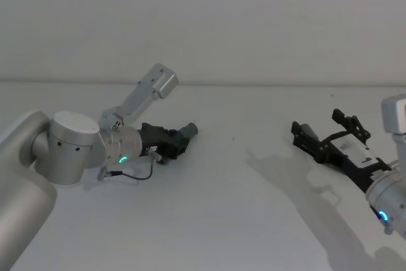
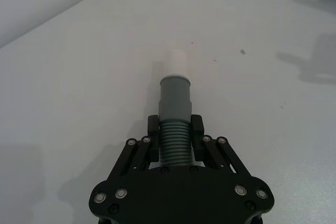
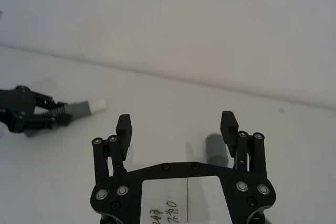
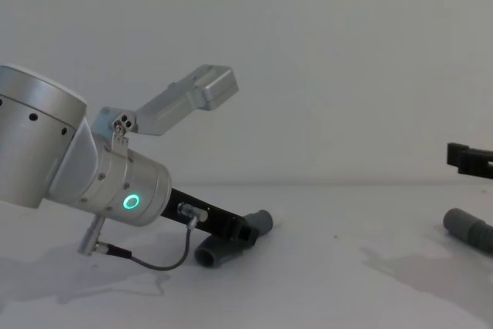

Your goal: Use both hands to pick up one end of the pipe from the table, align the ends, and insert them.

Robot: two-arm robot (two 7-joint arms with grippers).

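Head: left pincer [image 1: 170, 144] clenched on one hose piece [image 1: 188, 132], low by the bench [image 1: 241, 220]. Right pincer [image 1: 320, 126] is released well off to its right, with wide bare bench between them and the back edge at the wall [image 1: 254, 23]. Left wrist: jaws grip the ribs, grey cuff [image 2: 175, 97] and white tip [image 2: 176, 62] stick out free; right wrist: second hose piece [image 3: 215, 149] lies on the bench past the spread jaws, nearer one of them, and the white label [image 3: 173, 203] has handwriting I can't read. Chest: second hose piece lies by the view's right edge, below the right pincer.
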